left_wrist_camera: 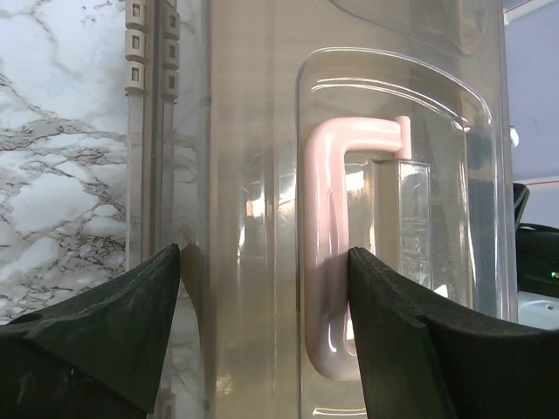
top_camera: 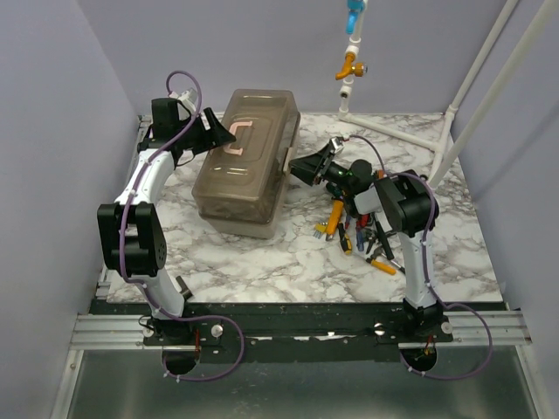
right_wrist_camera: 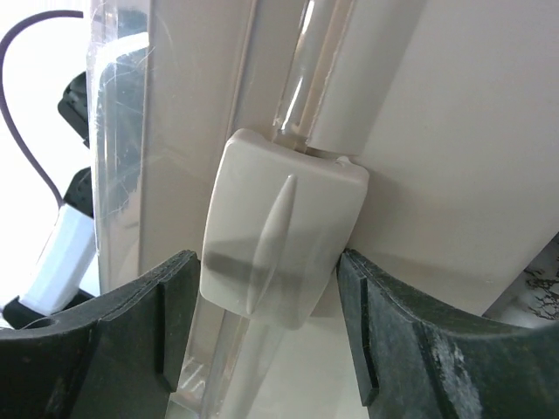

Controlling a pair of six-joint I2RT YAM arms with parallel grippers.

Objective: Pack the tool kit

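Note:
The closed tool kit box (top_camera: 249, 166), grey-brown with a smoky lid and a pink handle (top_camera: 238, 140), stands left of centre. My left gripper (top_camera: 218, 131) is at its far left top edge. In the left wrist view it (left_wrist_camera: 262, 297) is open, one finger outside the lid's edge, the other against the pink handle (left_wrist_camera: 323, 244). My right gripper (top_camera: 307, 166) is at the box's right side. In the right wrist view it (right_wrist_camera: 262, 305) closes on the beige latch (right_wrist_camera: 279, 236), both fingers touching it. Loose colourful-handled tools (top_camera: 362, 231) lie in a pile to the right.
A white pipe frame (top_camera: 454, 113) stands at the back right, and an orange and blue fitting (top_camera: 351, 65) hangs above the back edge. Bare marble table (top_camera: 262, 262) lies in front of the box. Purple walls enclose left and right.

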